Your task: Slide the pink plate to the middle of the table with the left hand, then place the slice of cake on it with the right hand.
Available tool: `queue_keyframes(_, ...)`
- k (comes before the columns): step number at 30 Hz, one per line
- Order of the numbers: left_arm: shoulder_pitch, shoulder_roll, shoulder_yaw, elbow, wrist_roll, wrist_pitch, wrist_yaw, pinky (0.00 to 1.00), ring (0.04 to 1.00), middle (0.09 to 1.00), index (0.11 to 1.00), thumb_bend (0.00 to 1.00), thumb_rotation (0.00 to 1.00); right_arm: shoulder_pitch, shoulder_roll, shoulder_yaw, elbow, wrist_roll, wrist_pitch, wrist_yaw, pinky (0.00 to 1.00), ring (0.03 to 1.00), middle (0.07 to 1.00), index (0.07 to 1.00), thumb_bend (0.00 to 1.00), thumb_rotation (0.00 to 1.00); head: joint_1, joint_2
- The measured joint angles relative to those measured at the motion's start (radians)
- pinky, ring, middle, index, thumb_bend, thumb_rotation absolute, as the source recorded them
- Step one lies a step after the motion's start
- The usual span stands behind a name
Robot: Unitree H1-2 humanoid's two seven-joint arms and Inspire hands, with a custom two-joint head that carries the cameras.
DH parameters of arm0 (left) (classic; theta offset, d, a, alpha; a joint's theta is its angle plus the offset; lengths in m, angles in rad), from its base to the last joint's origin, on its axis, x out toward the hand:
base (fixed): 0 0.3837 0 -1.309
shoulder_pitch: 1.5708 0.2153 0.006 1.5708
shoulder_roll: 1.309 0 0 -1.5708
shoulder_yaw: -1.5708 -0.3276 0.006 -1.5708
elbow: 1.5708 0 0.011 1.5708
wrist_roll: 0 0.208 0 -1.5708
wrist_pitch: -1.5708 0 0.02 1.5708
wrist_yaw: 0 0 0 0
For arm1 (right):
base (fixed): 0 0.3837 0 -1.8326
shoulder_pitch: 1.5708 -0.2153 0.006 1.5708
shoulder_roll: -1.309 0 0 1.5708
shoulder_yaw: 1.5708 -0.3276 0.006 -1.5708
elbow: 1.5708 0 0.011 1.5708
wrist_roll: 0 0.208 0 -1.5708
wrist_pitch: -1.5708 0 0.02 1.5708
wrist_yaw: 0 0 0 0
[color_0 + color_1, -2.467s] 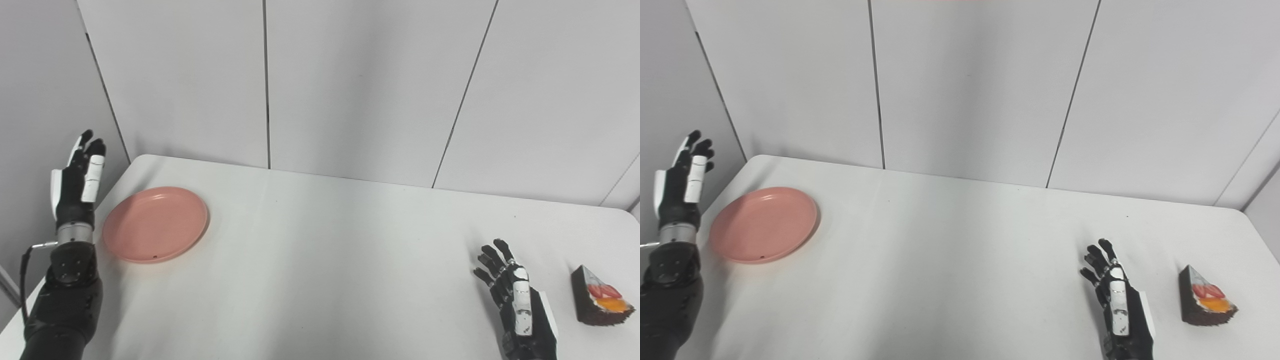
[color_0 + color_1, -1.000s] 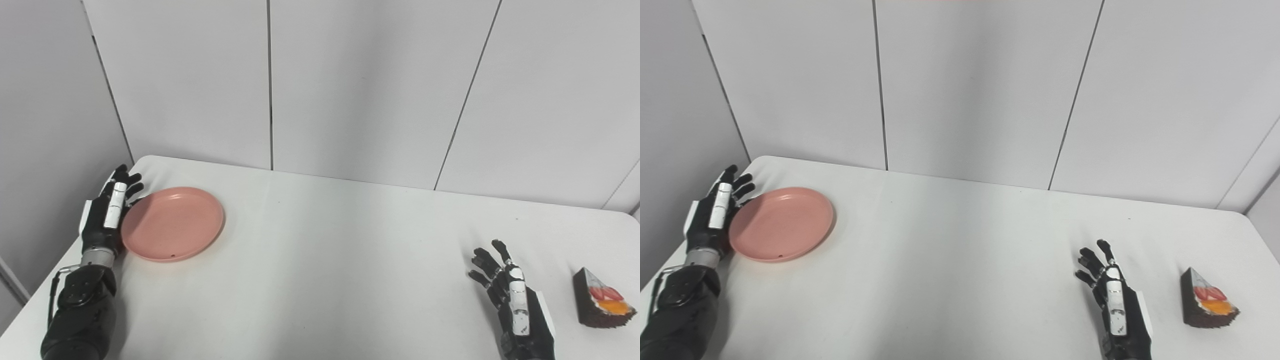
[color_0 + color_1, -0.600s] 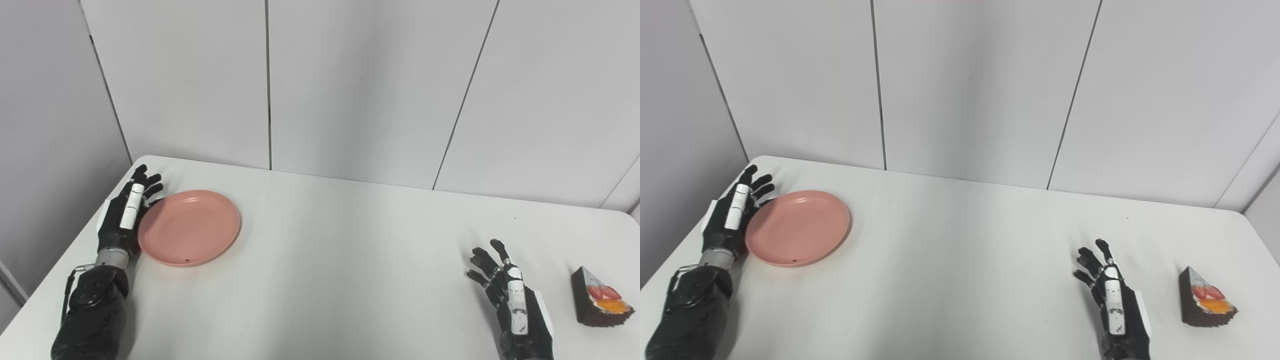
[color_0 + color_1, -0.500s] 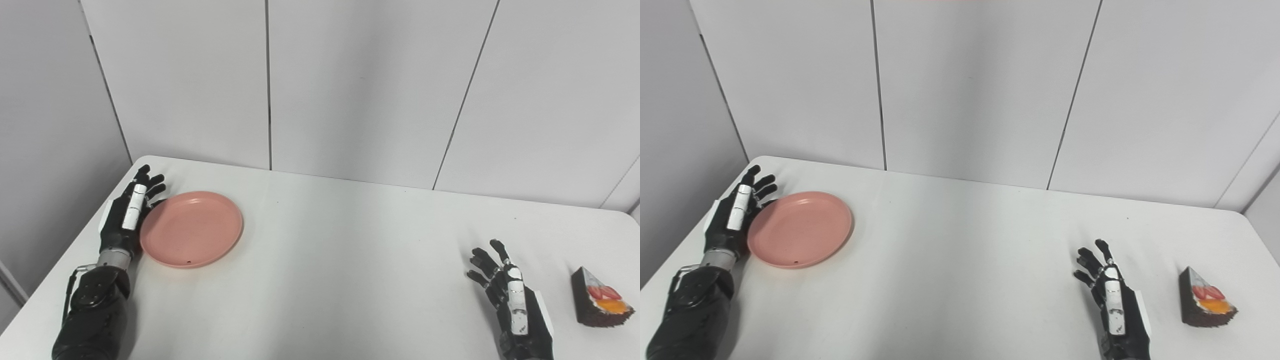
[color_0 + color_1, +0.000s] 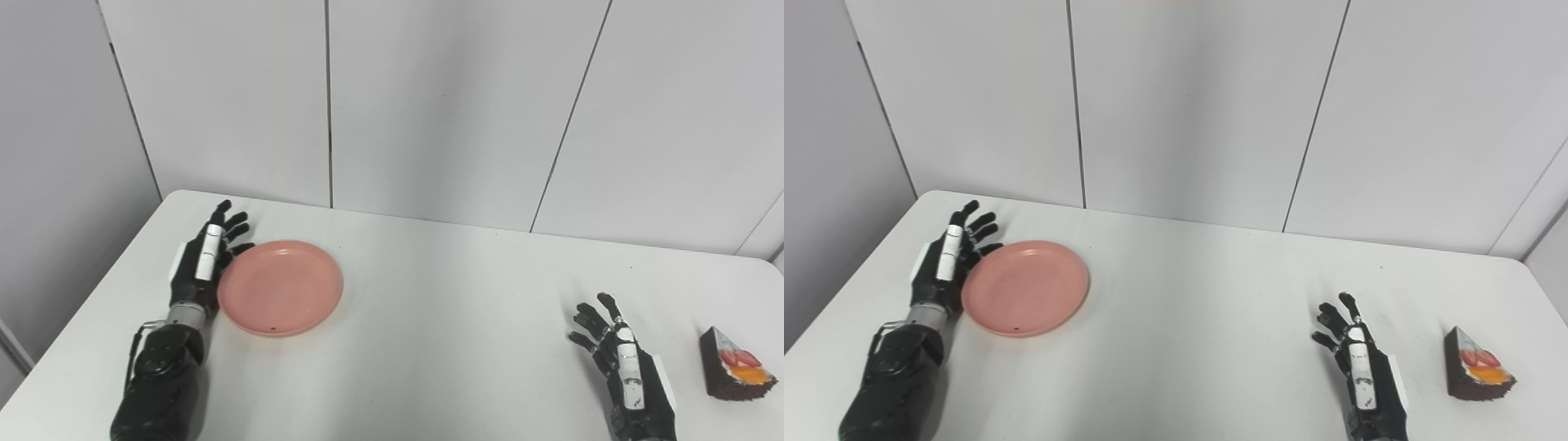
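Note:
The pink plate (image 5: 280,286) lies flat on the white table (image 5: 429,318), left of centre. My left hand (image 5: 201,264) is open, edge-on to the table, with its palm side against the plate's left rim. The slice of cake (image 5: 734,372), dark with white cream and red and orange fruit on top, lies near the table's right edge. My right hand (image 5: 628,370) is open and empty just left of the cake, apart from it. The same scene shows in the right eye view, with the plate (image 5: 1026,288) and the cake (image 5: 1475,366).
Grey wall panels (image 5: 429,104) stand close behind the table's far edge. The left edge of the table (image 5: 79,324) runs just beside my left arm.
My left hand came down to the plate's left rim and has pushed the plate rightward across the table. The right hand and the cake have stayed where they were.

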Motion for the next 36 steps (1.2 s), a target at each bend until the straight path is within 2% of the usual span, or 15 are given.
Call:
queue_keyframes(3, 0.005, -0.018, -0.022, -0.026, 0.027, 0.027, 0.014, 0.68, 0.851, 0.838, 0.894, 0.87, 0.87, -0.001, 0.002, 0.001, 0.000, -0.008, 0.000, -0.002, 0.78, 0.845, 0.842, 0.929, 0.83, 0.96, -0.002, 0.000)
queue_keyframes(9, 0.016, -0.042, -0.053, -0.078, 0.056, 0.079, 0.051, 0.67, 0.842, 0.838, 0.915, 0.81, 0.89, 0.001, 0.001, 0.001, -0.004, -0.016, 0.000, -0.002, 0.78, 0.838, 0.839, 0.931, 0.83, 0.96, -0.014, 0.005)
queue_keyframes(21, 0.004, -0.073, -0.095, -0.083, 0.078, 0.109, 0.062, 0.70, 0.861, 0.863, 0.917, 0.82, 0.89, 0.001, 0.003, 0.004, -0.007, -0.018, 0.002, 0.000, 0.79, 0.849, 0.847, 0.933, 0.82, 0.95, -0.041, 0.018)
queue_keyframes(26, -0.010, -0.084, -0.112, -0.075, 0.091, 0.118, 0.066, 0.69, 0.857, 0.860, 0.914, 0.81, 0.90, 0.003, 0.015, 0.014, -0.022, -0.039, 0.008, -0.019, 0.77, 0.834, 0.833, 0.924, 0.79, 0.96, -0.095, 0.029)
queue_keyframes(31, -0.029, -0.107, -0.131, -0.065, 0.094, 0.123, 0.065, 0.69, 0.857, 0.865, 0.921, 0.80, 0.90, 0.007, 0.028, 0.024, -0.033, -0.059, 0.030, -0.029, 0.76, 0.834, 0.834, 0.928, 0.79, 0.96, -0.132, 0.035)
queue_keyframes(36, -0.044, -0.136, -0.155, -0.053, 0.094, 0.126, 0.051, 0.69, 0.856, 0.864, 0.917, 0.83, 0.90, 0.012, 0.046, 0.038, -0.049, -0.074, 0.058, -0.048, 0.75, 0.830, 0.833, 0.927, 0.77, 0.96, -0.189, 0.046)
